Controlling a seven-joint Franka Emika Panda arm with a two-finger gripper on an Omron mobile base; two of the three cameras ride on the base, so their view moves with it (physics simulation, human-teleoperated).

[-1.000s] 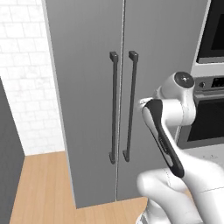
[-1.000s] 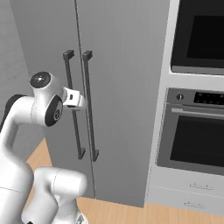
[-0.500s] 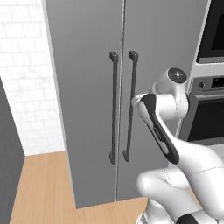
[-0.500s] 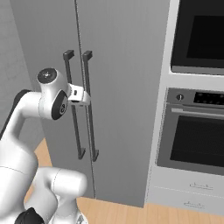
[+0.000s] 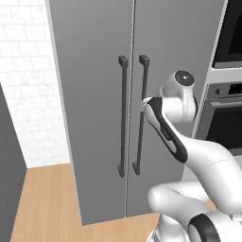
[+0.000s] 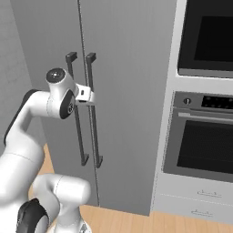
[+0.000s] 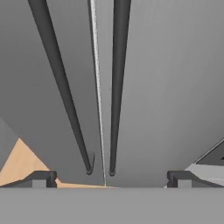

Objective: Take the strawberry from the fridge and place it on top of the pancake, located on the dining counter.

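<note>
Claw wide, empty, facing shut fridge. 2 bar handles just ahead: left handle, right handle. Strawberry presumably inside, hidden. Advice: center jaws on 1 bar, advance, close, pull along hinge arc.

Fridge: plain mid-grey doors, no pattern; handles dark charcoal. Wall beside fridge: white brick pattern, pale grey joints. Floor: light orange-tan wood. Ovens: black glass fronts, grey trim, white surround. Drawers below: off-white, thin grey pulls. Arm: white, dark joint bands. Tool: dark grey fingertips.
</note>
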